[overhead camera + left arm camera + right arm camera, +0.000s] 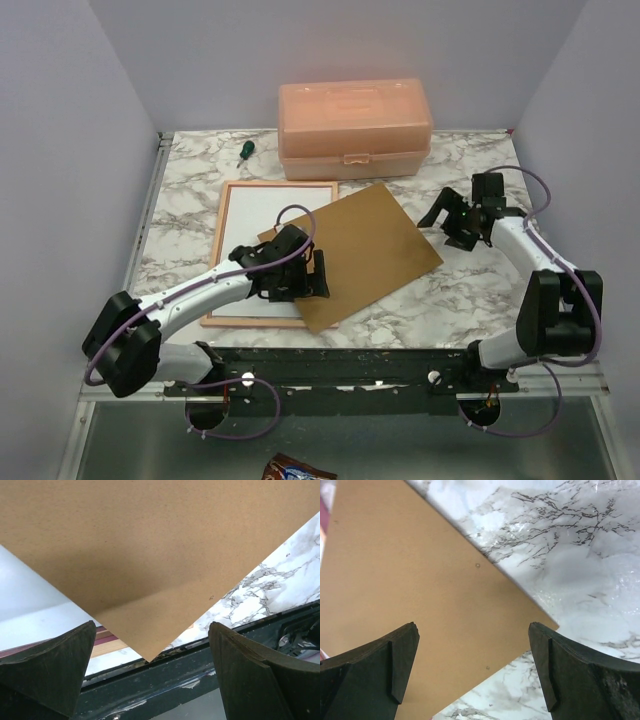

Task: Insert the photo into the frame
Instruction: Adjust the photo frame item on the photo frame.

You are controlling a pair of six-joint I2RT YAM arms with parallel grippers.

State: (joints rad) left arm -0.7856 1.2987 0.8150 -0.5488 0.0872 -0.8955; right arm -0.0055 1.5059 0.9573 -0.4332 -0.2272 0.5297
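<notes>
Frame [280, 183] flat nearer table's [480, 290] left edge, long axis near-to-far; photo not discernible. Left gripper [314, 276] nearer, fingers apart over overlapping brown board's [370, 250] near corner. Right gripper [447, 228] likewise apart, toward right edge.

The left arm [190, 297] and right arm [515, 238] have white link shells joined by black joint housings, with a purple cable [90, 360] looped along each. The left gripper [152, 626] and right gripper [472, 626] carry dark, wedge-shaped fingers [55, 665].
</notes>
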